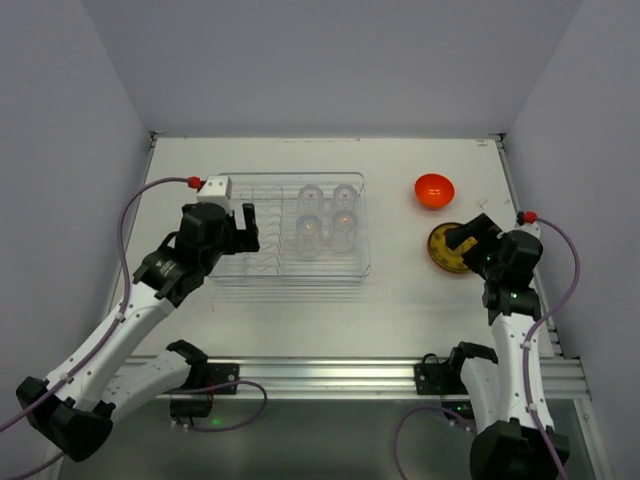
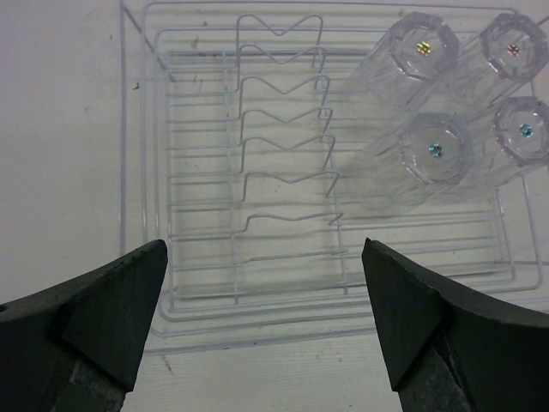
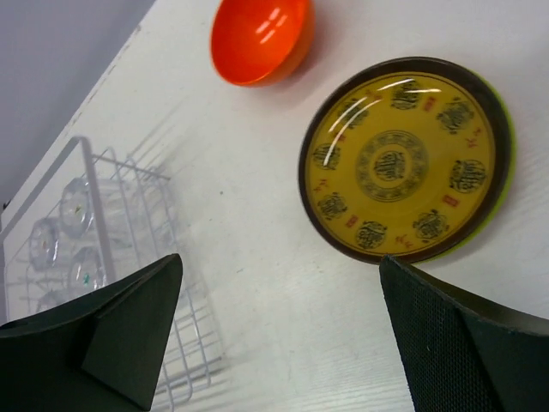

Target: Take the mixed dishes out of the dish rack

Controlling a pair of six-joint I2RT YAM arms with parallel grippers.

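Clear plastic dish rack (image 1: 285, 268) sits centre-left on the desk (image 1: 400, 300), four glasses (image 1: 325, 218) in its right half. Left wrist view: left gripper (image 2: 263, 246) spread wide, rack just ahead. Right wrist view: right gripper (image 3: 280, 259) wide too, patterned yellow plate (image 3: 403, 159) upper right, orange bowl (image 3: 257, 39) at top.

White table (image 1: 400, 300), pale grey walls (image 1: 330, 60), aluminium rail (image 1: 330, 375) along near edge.
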